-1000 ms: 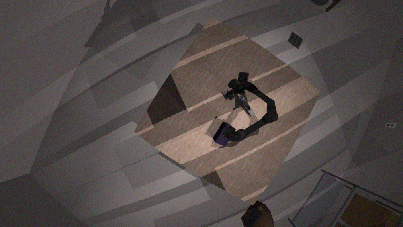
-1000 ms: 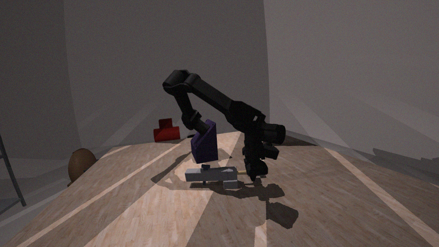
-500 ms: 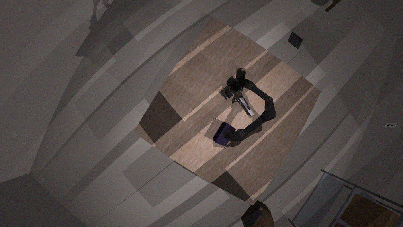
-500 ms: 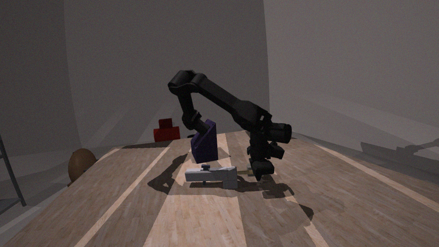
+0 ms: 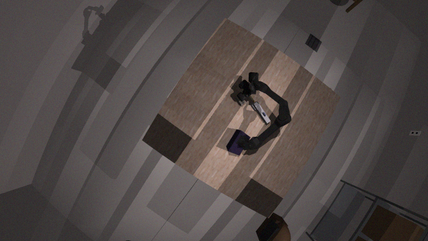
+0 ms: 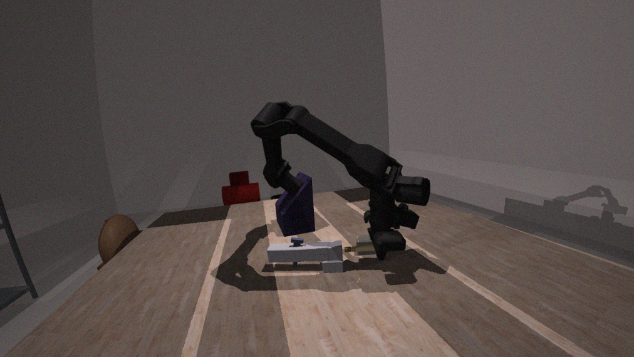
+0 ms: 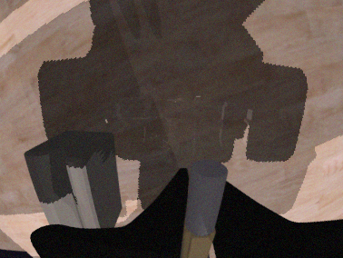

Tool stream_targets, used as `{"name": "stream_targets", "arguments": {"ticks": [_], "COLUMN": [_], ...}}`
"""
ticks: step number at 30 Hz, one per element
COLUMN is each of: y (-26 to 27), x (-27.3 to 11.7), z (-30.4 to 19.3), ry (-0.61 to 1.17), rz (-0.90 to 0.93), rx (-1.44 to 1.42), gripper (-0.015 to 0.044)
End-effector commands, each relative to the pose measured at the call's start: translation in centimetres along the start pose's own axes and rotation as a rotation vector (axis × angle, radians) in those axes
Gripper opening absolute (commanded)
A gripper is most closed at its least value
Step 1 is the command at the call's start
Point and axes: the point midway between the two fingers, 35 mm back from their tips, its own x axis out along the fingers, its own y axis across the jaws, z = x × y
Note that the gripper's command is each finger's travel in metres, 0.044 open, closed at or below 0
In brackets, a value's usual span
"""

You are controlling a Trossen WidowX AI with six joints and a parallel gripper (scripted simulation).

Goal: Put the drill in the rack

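Observation:
My gripper [image 6: 380, 253] [image 7: 193, 175] points down and is shut on the drill, whose grey cylinder and brass part [image 7: 199, 243] show in the wrist view. The drill's brass tip [image 6: 348, 248] is just right of the light grey housing [image 5: 258, 107] [image 6: 279, 253], with a narrow gap between. The dark blue key [image 5: 263, 113] [image 6: 296, 241] sits on top of the housing. The rack [image 5: 241, 102] [image 6: 364, 240] [image 7: 102, 182], a grey grooved block, stands beside the gripper, at lower left in the wrist view. The fingertips are hidden in the overhead view.
The purple wedge-shaped mount [image 5: 238, 143] [image 6: 299, 212] carries the arm's base. The arm [image 5: 283, 109] [image 6: 328, 133] arches around the housing. The wooden table [image 5: 206, 75] [image 6: 133, 301] carries shadows and light stripes. Red shapes [image 6: 240, 193] and a brown rounded object [image 6: 117, 237] stand beyond the table.

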Motion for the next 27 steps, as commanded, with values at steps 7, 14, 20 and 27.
{"name": "stream_targets", "arguments": {"ticks": [7,14,20,27], "y": [0.1,0.1,0.0,0.1], "x": [-0.1,-0.1,-0.5,-0.9], "z": [1.6,2.5,2.3,2.3], "ry": [-0.003,-0.004,-0.004,-0.004], "rz": [0.003,0.003,0.003,0.003], "rx": [0.002,0.002,0.002,0.002], "gripper": [0.0,0.0,0.0,0.0]}}
